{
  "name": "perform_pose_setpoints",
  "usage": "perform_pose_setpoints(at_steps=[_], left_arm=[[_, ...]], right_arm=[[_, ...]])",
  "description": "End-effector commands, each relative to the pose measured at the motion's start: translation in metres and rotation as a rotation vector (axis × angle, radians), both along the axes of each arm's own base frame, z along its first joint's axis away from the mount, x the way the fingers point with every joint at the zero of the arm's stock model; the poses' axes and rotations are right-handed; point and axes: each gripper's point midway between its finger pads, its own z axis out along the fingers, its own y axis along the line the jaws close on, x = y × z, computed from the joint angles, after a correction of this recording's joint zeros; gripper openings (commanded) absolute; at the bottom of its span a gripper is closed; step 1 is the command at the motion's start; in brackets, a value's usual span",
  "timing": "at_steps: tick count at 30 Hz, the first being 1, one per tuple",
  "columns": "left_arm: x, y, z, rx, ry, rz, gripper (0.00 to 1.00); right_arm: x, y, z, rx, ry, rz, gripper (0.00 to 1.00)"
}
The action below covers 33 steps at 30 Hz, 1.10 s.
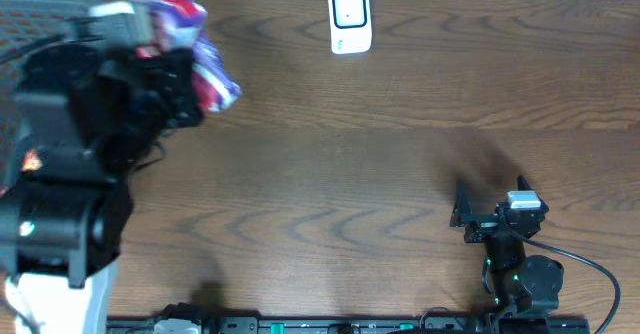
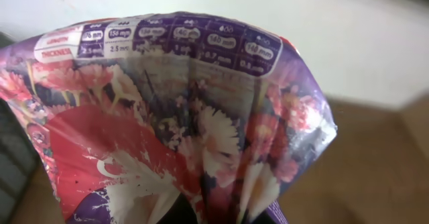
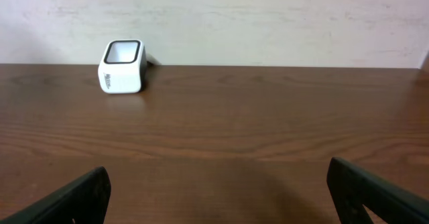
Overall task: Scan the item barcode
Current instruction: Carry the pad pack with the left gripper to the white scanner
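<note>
Dark wood-grain table (image 1: 350, 154), small white barcode scanner (image 1: 350, 19) standing on it near the far edge

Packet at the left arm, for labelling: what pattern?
Packet: pink-white flowers on purple; left wrist view.

Along the top edge of the floral packet (image 2: 167, 150), a size chart (image 2: 161, 41) reads "LENGTH" and "THICKNESS", then "156 mm" above "2.5 mm"; further cells blur. The white scanner (image 3: 123, 66) carries side print too small to read.
</note>
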Motion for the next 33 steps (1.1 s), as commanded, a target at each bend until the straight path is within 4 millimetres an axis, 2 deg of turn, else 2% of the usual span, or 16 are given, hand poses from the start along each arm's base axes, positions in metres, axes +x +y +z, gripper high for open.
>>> perform_pose_setpoints(at_steps=[1,10,15,22,26,31,32,33], left_arm=[[0.011,-0.024,-0.024,0.043,0.080,-0.086,0.07],[0.038,-0.096,-0.137,0.069,0.454,-0.191,0.07],[0.054,-0.134,-0.200,0.093,0.596,-0.216,0.07],[0.069,-0.161,-0.274,0.034,0.763,-0.104,0.08],[0.070,-0.174,-0.299,0.032,0.806,-0.106,0.07],[0.064,-0.194,-0.303,0.037,0.796,-0.151,0.08],[0.064,-0.199,-0.301,0.035,0.785,-0.162,0.16],[0.064,-0.204,-0.300,0.034,0.774,-0.173,0.33]], right_arm=[[0.000,0.000,0.000,0.018,-0.004,-0.002,0.99],[0.000,0.000,0.000,0.018,-0.004,-0.002,0.99],[0.000,0.000,0.000,0.018,-0.004,-0.002,0.99],[0.000,0.000,0.000,0.018,-0.004,-0.002,0.99],[0.000,0.000,0.000,0.018,-0.004,-0.002,0.99],[0.000,0.000,0.000,0.018,-0.004,-0.002,0.99],[0.000,0.000,0.000,0.018,-0.004,-0.002,0.99],[0.000,0.000,0.000,0.018,-0.004,-0.002,0.99]])
